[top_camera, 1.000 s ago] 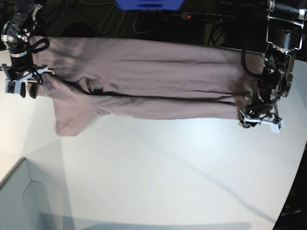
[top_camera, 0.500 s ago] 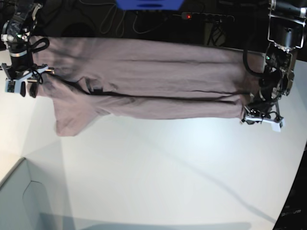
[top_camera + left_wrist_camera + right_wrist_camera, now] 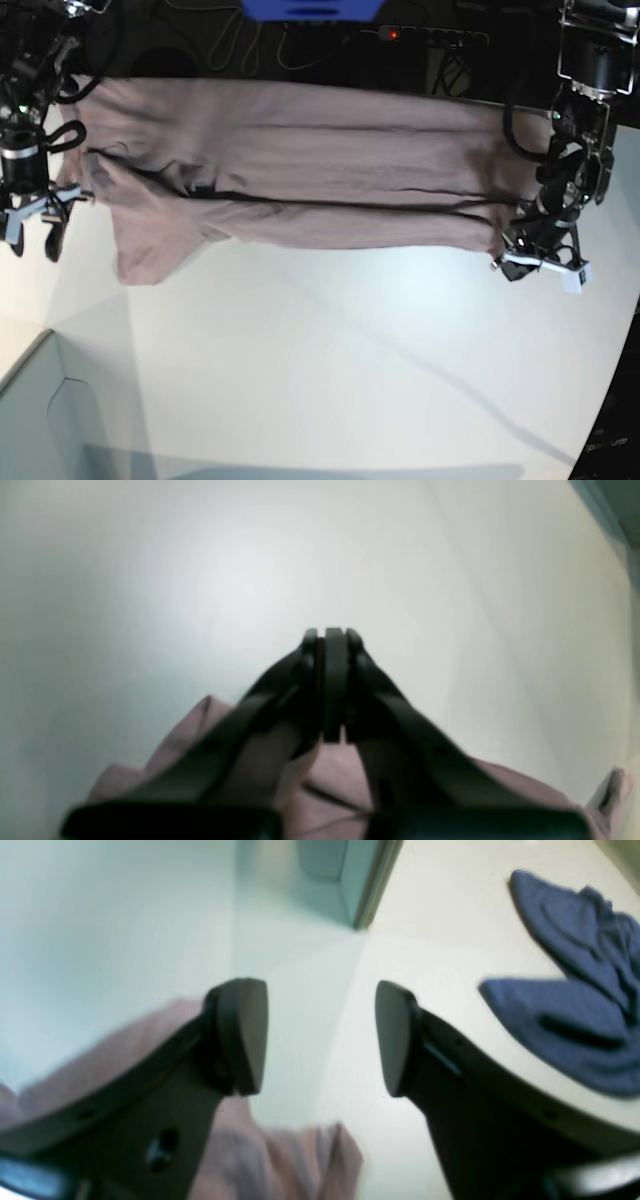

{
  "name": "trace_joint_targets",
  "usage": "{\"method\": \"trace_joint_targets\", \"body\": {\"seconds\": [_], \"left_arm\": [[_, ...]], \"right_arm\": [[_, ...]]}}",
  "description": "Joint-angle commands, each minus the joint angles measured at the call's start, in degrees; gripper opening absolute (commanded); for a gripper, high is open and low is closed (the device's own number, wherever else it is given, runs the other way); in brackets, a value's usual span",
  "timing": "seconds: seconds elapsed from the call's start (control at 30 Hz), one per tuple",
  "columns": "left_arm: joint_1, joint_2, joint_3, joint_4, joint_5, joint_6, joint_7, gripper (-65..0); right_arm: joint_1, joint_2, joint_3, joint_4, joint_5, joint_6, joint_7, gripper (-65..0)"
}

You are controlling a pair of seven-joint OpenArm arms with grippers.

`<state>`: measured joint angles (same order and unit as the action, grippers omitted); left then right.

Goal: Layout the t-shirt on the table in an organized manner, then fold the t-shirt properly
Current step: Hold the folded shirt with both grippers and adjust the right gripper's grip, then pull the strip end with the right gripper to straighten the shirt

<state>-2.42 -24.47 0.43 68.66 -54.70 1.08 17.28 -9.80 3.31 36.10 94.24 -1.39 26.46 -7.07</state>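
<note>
Left end effector (image 3: 330, 680) clamped tight beside t-shirt (image 3: 300, 170) hem, right end effector (image 3: 320, 1035) wide, holding nothing

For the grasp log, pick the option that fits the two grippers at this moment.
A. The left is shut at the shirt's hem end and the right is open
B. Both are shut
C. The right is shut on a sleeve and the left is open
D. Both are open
A: the left gripper has its fingers pressed together over the t-shirt, though a pinch of cloth cannot be confirmed, while the right gripper shows a wide gap with only the table between.
</note>
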Motion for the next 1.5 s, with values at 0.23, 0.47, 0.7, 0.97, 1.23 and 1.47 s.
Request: {"method": "trace_joint_targets", "body": {"seconds": [0.23, 0.47, 0.7, 0.97, 1.23, 1.47], "left_arm": [[-0.35, -0.89, -0.47, 1.62, -0.12, -0.51, -1.15, -64.8], [-0.71, -0.37, -2.76, 1.62, -0.12, -0.42, -1.15, -64.8], [-0.71, -0.37, -5.13, 1.36, -0.12, -0.42, -0.79, -64.8], [-0.71, -0.37, -5.13, 1.27, -0.03, -0.42, -0.79, -64.8], [-0.71, -0.37, -5.13, 1.27, -0.03, -0.42, -0.97, -64.8], [-0.79, -0.37, -5.13, 1.27, -0.03, -0.42, -0.97, -64.8]], "right_arm": [[16.09, 6.40, -8.36, -11.82, 0.73, -0.13, -18.29, -26.0], [26.73, 9.74, -12.23, -32.57, 0.73, -0.13, -19.08, -26.0], [30.51, 10.45, -12.40, -43.38, 0.73, -0.13, -17.06, -26.0], [30.15, 9.57, -12.49, -47.16, 0.73, -0.13, -13.11, -26.0], [29.89, 9.39, -12.93, -52.17, 0.73, -0.13, -7.04, -33.1], [29.19, 9.57, -19.53, -51.99, 0.73, -0.13, -5.46, -65.0]]}}
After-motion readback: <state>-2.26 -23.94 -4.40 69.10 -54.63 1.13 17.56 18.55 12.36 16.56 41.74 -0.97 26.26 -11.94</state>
